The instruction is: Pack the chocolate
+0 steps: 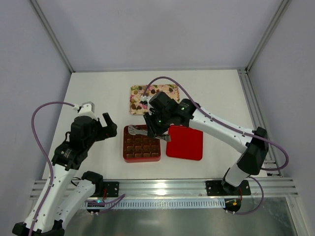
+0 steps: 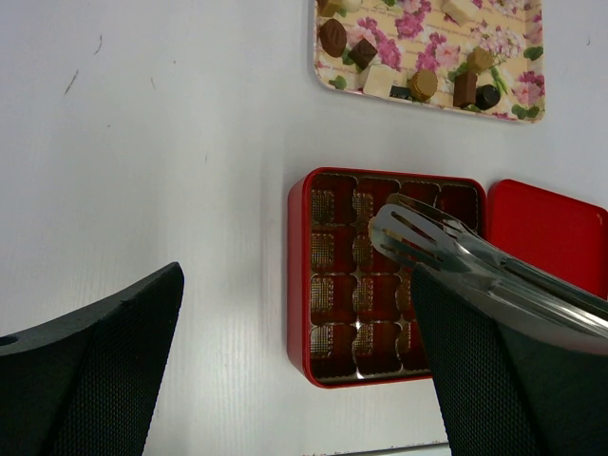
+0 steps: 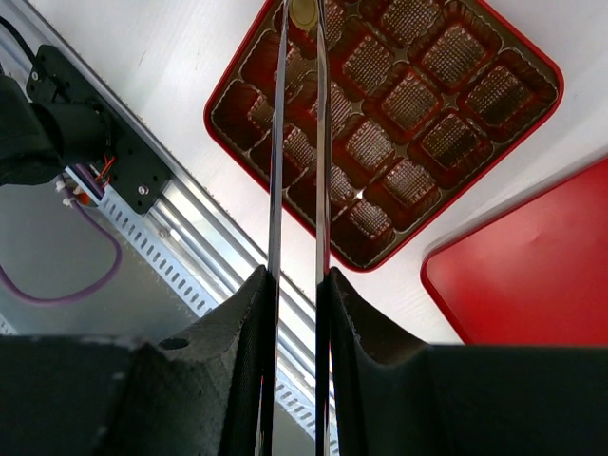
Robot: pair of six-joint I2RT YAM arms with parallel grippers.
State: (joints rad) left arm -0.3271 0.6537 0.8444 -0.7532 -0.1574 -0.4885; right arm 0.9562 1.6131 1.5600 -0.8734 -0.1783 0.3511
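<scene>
Metal tongs (image 3: 276, 142) are clamped between the fingers of my right gripper (image 3: 296, 280), which is shut on them. Their tips reach over the red box (image 1: 141, 144) with its brown gridded insert, and a round tan chocolate (image 3: 304, 11) shows between the tips above a cell near one corner. More chocolate pieces (image 2: 332, 36), dark, tan and whitish, lie on the floral tray (image 2: 432, 90) beyond the box. My left gripper (image 2: 296, 285) hangs open left of the box with nothing in it. In the left wrist view the tongs (image 2: 446, 242) cross the box's right side.
The red lid (image 1: 185, 142) lies flat just right of the box. My right arm (image 1: 216, 125) hides part of the floral tray (image 1: 167, 89) from above. An aluminium rail (image 1: 162, 187) runs along the near table edge. White walls with metal posts (image 1: 51, 34) enclose the table.
</scene>
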